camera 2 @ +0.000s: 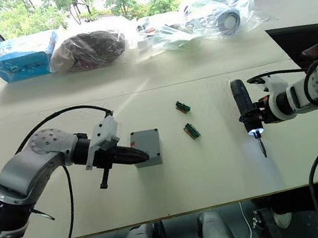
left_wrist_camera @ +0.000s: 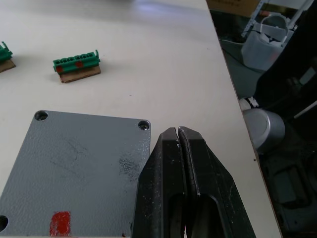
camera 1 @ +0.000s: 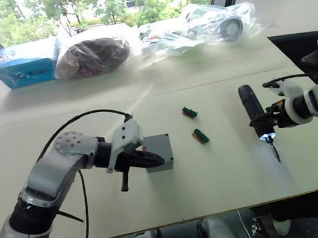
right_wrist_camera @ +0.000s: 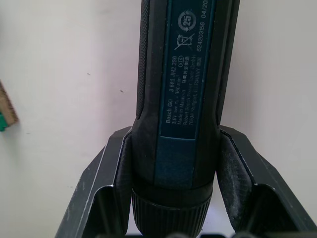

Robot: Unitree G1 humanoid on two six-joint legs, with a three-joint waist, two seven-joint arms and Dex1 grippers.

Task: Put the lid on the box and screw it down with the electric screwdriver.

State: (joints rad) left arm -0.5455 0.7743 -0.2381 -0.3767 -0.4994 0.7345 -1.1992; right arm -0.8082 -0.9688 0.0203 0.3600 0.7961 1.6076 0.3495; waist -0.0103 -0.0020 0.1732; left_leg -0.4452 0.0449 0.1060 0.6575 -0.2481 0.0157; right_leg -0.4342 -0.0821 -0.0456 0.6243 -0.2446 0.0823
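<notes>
While the left arm reaches inward across the table (camera 1: 229, 174), bent at the elbow, its left gripper (left_wrist_camera: 178, 136) has both fingers pressed together, empty, beside the lid (left_wrist_camera: 74, 168) on the box (camera 2: 146, 147). Bare tabletop lies between box and front edge. Out to the side, the right gripper (camera 2: 260, 115) clamps the electric screwdriver (camera 1: 254, 111), bit downward.

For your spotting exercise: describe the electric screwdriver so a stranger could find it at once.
Start at the white table and look to its right side, where the right hand grips the screwdriver. It is a black, pen-shaped cylinder with a lit tip and thin bit, unlike the two small green parts nearby.
</notes>
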